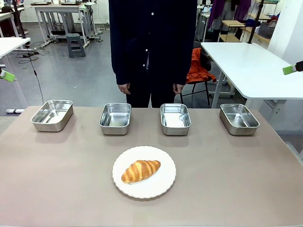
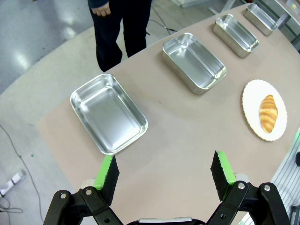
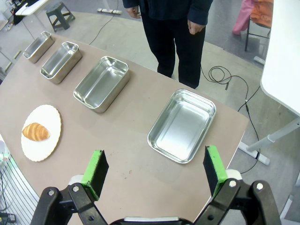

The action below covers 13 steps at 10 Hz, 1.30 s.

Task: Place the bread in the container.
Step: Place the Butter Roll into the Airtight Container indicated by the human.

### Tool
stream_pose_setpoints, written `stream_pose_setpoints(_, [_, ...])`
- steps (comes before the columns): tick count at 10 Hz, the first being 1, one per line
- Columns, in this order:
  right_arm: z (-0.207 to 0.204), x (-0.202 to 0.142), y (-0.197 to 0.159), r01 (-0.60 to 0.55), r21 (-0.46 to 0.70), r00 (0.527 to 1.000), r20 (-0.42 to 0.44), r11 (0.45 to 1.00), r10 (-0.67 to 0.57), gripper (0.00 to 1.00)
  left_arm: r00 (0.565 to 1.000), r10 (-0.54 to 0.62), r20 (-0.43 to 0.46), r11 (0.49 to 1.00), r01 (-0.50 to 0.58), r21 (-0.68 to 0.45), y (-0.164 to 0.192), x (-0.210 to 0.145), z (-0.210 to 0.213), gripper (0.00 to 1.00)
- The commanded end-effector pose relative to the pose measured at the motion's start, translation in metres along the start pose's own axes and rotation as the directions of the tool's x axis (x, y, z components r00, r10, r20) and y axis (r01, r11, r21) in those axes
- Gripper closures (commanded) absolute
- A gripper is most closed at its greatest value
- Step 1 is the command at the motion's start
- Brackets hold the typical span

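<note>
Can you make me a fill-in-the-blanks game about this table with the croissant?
The croissant lies on a round white ____.
Behind it, ____ steel pans stand in a row.
Every pan is ____ inside.
The robot's left hand and right hand are both ____.
Missing words: plate, four, empty, open.

Beyond the tan table [image 1: 236, 179], a glossy grey floor [image 1: 80, 80] holds a grey step stool [image 1: 75, 45] at eleven o'clock, black cables [image 1: 34, 71] at ten o'clock, and a white table [image 1: 251, 66] at two o'clock with an orange garment [image 1: 198, 68] just beside it.
</note>
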State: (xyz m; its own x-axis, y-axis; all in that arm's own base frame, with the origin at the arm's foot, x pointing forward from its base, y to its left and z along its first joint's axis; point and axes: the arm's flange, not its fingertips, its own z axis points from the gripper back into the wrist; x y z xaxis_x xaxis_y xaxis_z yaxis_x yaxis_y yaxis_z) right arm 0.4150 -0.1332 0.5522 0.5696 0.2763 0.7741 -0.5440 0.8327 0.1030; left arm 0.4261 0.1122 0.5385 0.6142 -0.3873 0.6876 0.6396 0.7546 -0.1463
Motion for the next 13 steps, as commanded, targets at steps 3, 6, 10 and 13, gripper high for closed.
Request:
stream_pose_setpoints(3, [-0.0011, 0.0005, -0.0003, 0.004, 0.012, 1.000, 0.017, 1.000, -0.004, 0.00, 1.000, 0.002, 0.009, 1.000, -0.002, 0.003, -0.0006, 0.0013, 0.0008, 0.00])
stream_pose_setpoints(6, [-0.0011, 0.0005, -0.0003, 0.004, 0.012, 1.000, 0.017, 1.000, -0.004, 0.00, 1.000, 0.002, 0.009, 1.000, -0.002, 0.003, -0.0006, 0.0013, 0.0008, 0.00])
stream_pose_setpoints(10, [-0.0011, 0.0005, -0.0003, 0.004, 0.012, 1.000, 0.017, 1.000, -0.004, 0.00, 1.000, 0.002, 0.009, 1.000, -0.002, 0.003, -0.0006, 0.0013, 0.0008, 0.00])
stream_pose_setpoints(13, [-0.0011, 0.0005, -0.0003, 0.004, 0.012, 1.000, 0.017, 1.000, -0.004, 0.00, 1.000, 0.002, 0.009, 1.000, -0.002, 0.003, -0.0006, 0.0013, 0.0008, 0.00])
